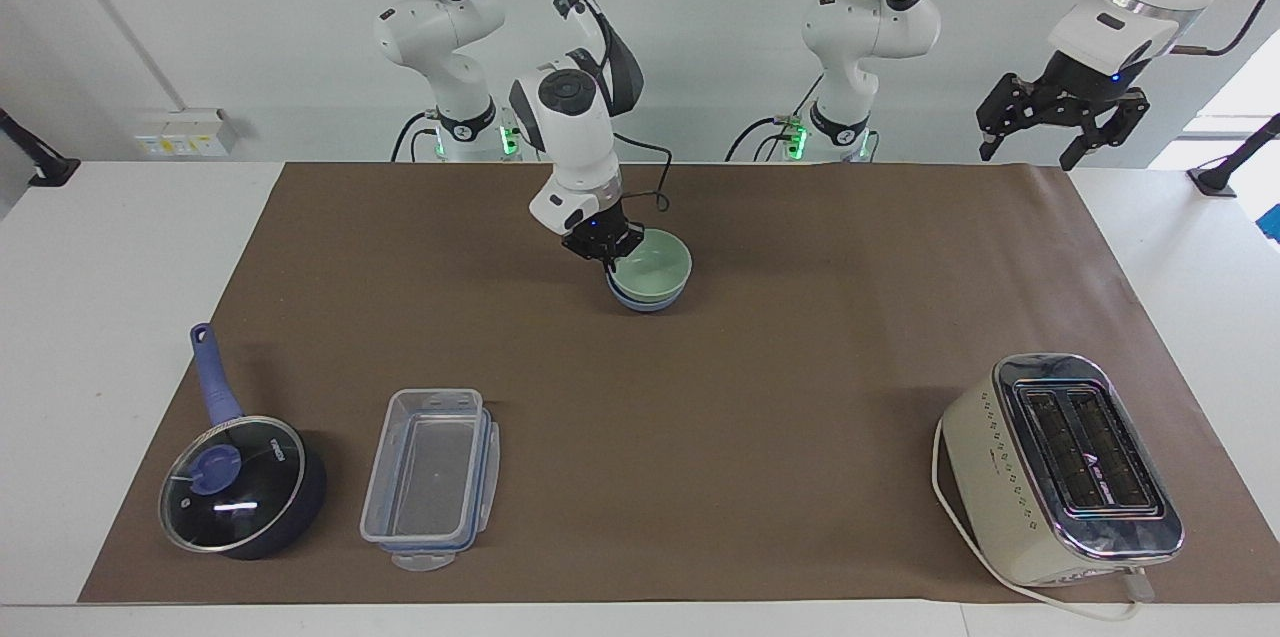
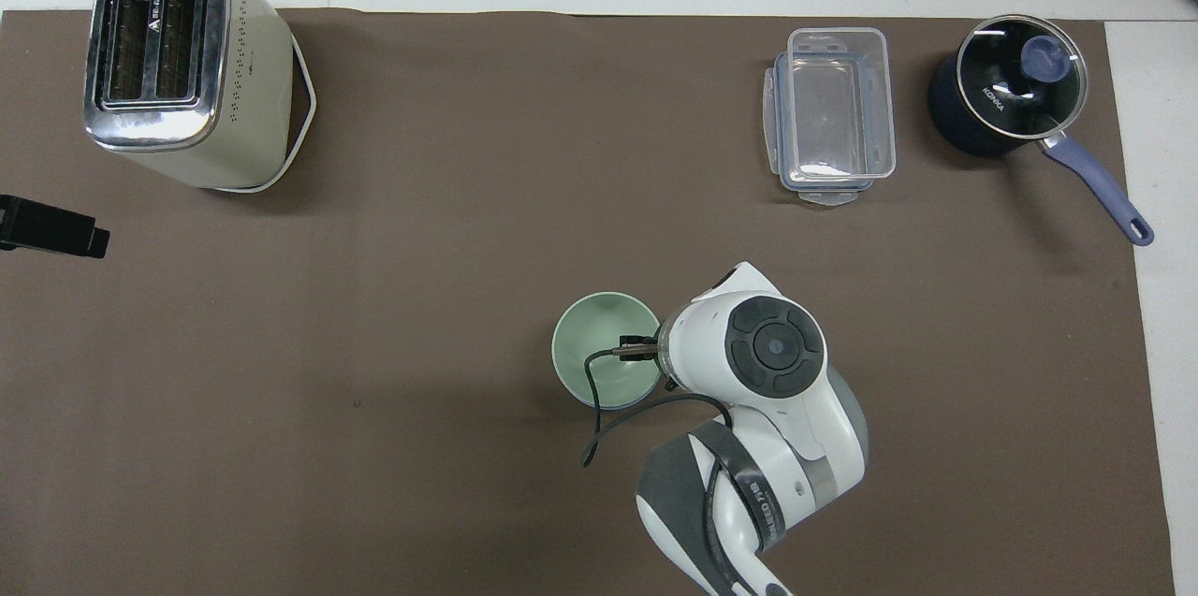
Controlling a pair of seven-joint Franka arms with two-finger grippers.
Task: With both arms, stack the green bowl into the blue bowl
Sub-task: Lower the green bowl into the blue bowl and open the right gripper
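The pale green bowl (image 1: 655, 269) sits nested in the light blue bowl (image 1: 645, 301) on the brown mat, near the robots at the table's middle. Only a blue band shows under the green one. My right gripper (image 1: 609, 261) is shut on the green bowl's rim, on the side toward the right arm's end. In the overhead view the green bowl (image 2: 597, 355) shows beside the right arm's wrist (image 2: 772, 348), which hides the fingers. My left gripper (image 1: 1030, 153) hangs open and empty, raised over the mat's corner at the left arm's end, waiting.
A cream toaster (image 1: 1060, 467) stands far from the robots at the left arm's end. A clear plastic container (image 1: 430, 477) and a dark blue saucepan with a glass lid (image 1: 240, 487) lie far from the robots at the right arm's end.
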